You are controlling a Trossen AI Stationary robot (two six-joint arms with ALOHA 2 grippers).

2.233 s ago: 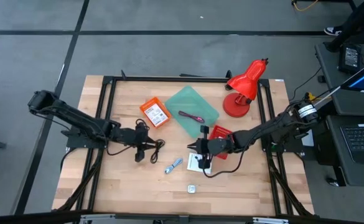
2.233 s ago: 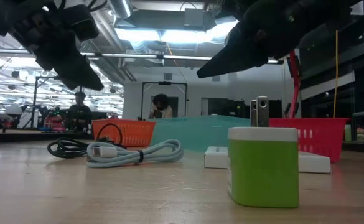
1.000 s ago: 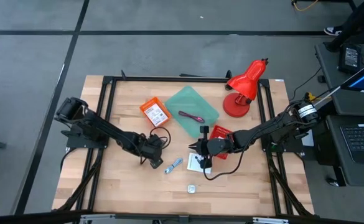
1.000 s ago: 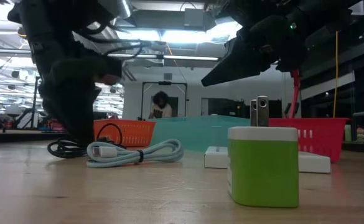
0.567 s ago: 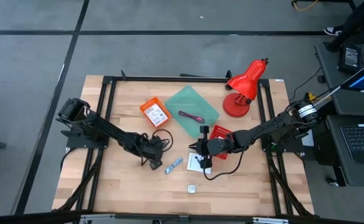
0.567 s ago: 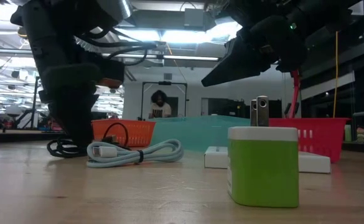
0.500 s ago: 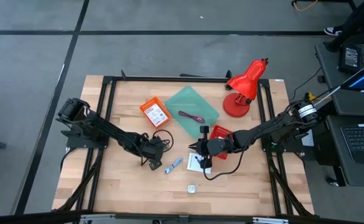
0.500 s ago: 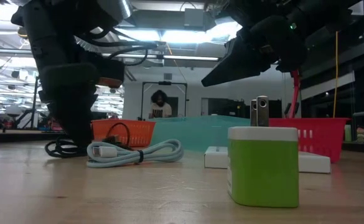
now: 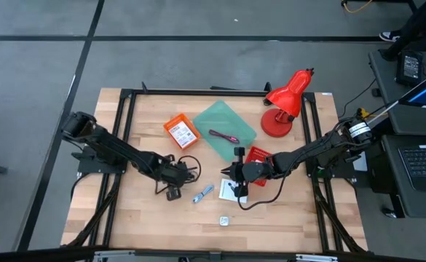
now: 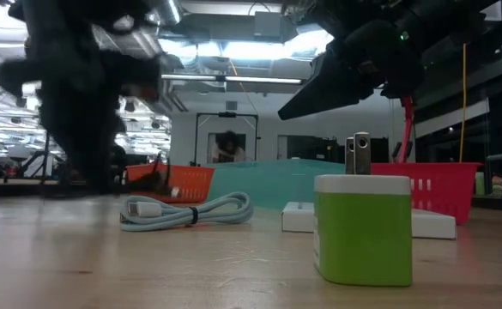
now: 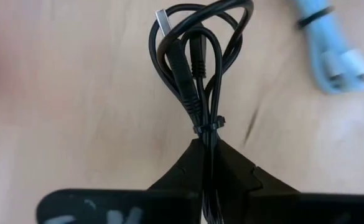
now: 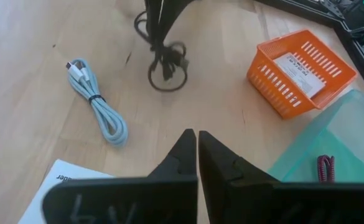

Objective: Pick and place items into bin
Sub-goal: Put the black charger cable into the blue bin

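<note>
Black coiled cable [image 11: 194, 68] hangs pinched in the left gripper [image 9: 170, 183], whose fingers are closed on its tied end, with bare wooden table [image 9: 147, 215] all around. Just beside it lies a pale blue cable [image 9: 202, 193]. The right gripper [image 9: 234, 191] hovers closed, holding nothing, over a white card [image 12: 60, 186]. Beyond it an orange basket [image 9: 181, 132] holds a printed packet [image 12: 300, 64]; a teal bin [image 9: 226, 125] holds a maroon cable [image 9: 223, 136].
</note>
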